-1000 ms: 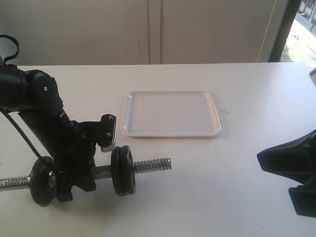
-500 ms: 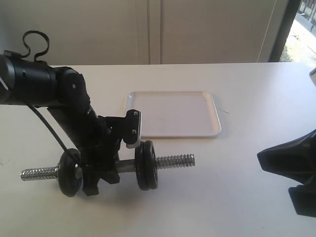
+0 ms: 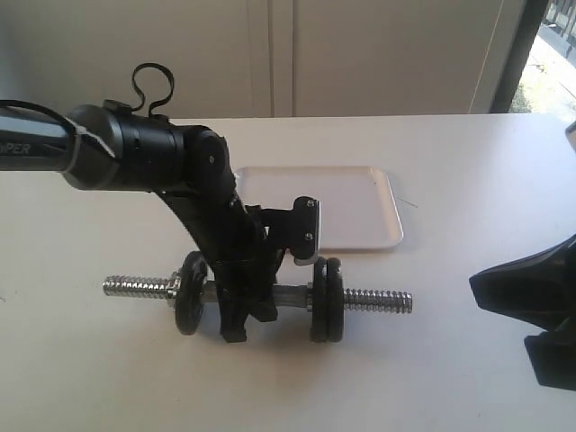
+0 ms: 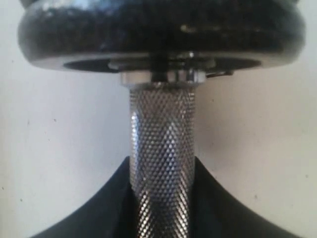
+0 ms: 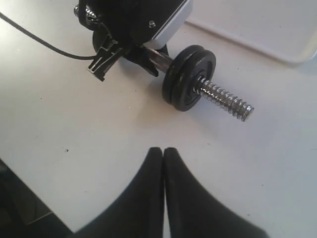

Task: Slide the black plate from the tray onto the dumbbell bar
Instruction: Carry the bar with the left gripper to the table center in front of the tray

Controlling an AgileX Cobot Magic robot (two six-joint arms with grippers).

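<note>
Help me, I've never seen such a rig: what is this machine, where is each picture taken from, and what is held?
It is a robot with two arms, each ending in a gripper. One picture comes from a camera off the arms; the other two from cameras on the wrists. The white table bears an empty white tray; beside it is a dumbbell bar carrying three black plates. The left gripper clamps the bar's knurled middle. The right gripper is shut, holding nothing.
</note>
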